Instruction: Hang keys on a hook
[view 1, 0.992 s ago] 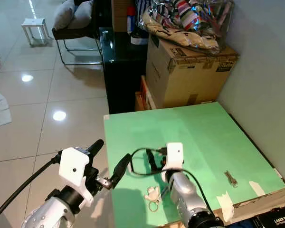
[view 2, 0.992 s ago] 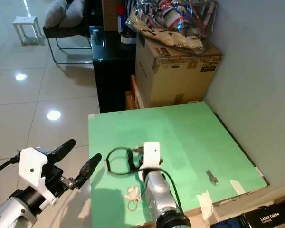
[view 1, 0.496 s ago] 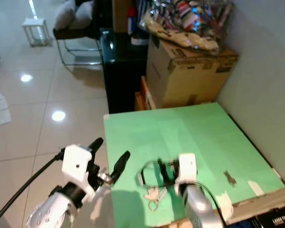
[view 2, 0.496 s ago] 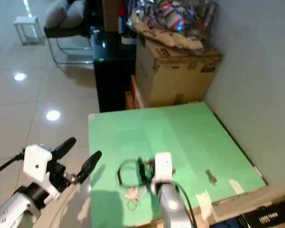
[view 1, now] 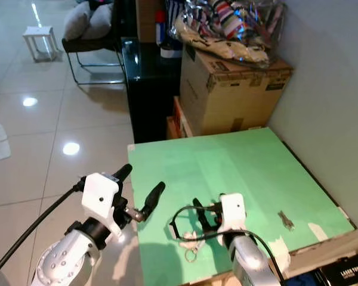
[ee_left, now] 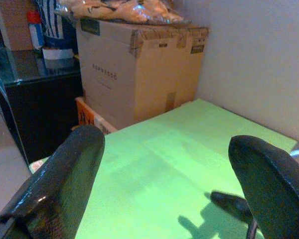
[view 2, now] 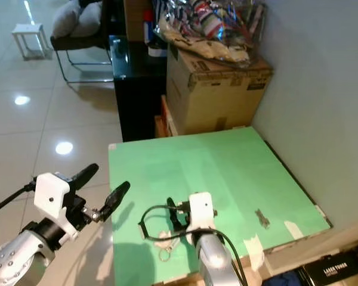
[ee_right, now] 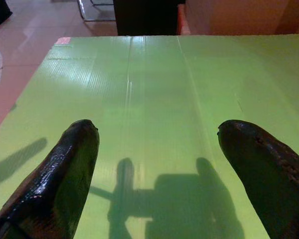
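Rightward your right gripper (view 1: 203,215) has slid since a second ago, fingers spread and empty. You're hovering with the pale keys (view 1: 191,245) lying just below and left of it on the matte green board (view 1: 238,161). Your left gripper (view 1: 137,192), also wide open, is hanging off the board's edge. Farther off, a small metal piece (view 1: 284,220).

Bare green board (view 1: 227,161), cardboard box (view 1: 232,89) behind, wall (view 1: 334,89) right

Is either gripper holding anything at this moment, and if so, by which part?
Nothing is held. The left gripper and the right gripper are both open and empty; the key ring lies on the green board.
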Available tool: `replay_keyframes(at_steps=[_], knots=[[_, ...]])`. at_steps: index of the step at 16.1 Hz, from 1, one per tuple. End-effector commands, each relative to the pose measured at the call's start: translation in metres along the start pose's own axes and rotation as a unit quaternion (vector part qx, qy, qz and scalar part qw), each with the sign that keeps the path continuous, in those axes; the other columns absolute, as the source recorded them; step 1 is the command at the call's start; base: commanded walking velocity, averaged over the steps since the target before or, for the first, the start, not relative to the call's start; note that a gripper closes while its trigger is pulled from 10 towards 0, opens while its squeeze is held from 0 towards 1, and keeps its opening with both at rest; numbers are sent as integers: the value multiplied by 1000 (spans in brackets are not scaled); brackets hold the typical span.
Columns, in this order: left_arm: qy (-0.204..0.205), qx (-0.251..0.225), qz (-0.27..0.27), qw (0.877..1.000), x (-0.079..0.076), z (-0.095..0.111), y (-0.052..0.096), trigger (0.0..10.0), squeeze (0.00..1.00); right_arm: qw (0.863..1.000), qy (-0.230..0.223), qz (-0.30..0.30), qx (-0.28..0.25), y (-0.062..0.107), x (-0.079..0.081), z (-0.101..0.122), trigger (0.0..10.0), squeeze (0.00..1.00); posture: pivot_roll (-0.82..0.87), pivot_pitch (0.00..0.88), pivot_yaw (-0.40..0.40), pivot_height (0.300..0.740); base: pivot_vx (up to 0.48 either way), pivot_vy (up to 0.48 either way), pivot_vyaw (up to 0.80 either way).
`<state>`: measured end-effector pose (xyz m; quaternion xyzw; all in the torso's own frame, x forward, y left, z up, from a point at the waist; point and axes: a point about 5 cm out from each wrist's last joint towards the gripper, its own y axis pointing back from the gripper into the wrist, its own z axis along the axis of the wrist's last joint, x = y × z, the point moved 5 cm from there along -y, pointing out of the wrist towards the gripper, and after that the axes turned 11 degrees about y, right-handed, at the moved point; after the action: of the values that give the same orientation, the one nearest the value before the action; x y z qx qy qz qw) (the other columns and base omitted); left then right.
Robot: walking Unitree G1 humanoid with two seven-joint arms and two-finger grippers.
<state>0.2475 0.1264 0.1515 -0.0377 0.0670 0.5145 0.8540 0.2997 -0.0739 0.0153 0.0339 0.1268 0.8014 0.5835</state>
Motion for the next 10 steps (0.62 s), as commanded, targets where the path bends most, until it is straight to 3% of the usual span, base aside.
replay_keyframes(at_steps=[1,2,6,9,10], knots=[[-6,-2,0,1000,1,1,1,10000,0,1000,-29,3,-7,-6,9,7,10000,0,29,94,-35,740,0,0,0],[-10,-1,6,1000,4,2,5,10000,0,998,-59,10,-5,-11,14,10,10000,0,50,101,-42,740,0,0,0],[-11,-1,7,1000,4,2,6,10000,0,998,-67,12,-4,-12,16,11,10000,0,50,101,-42,740,0,0,0],[-17,21,6,1000,-1,-5,16,10000,0,996,-67,58,8,-12,42,5,10000,0,79,124,-64,740,0,0,0],[-65,77,6,995,7,-23,20,10000,0,994,-76,79,26,-10,54,-4,10000,0,86,127,-62,740,0,0,0]])
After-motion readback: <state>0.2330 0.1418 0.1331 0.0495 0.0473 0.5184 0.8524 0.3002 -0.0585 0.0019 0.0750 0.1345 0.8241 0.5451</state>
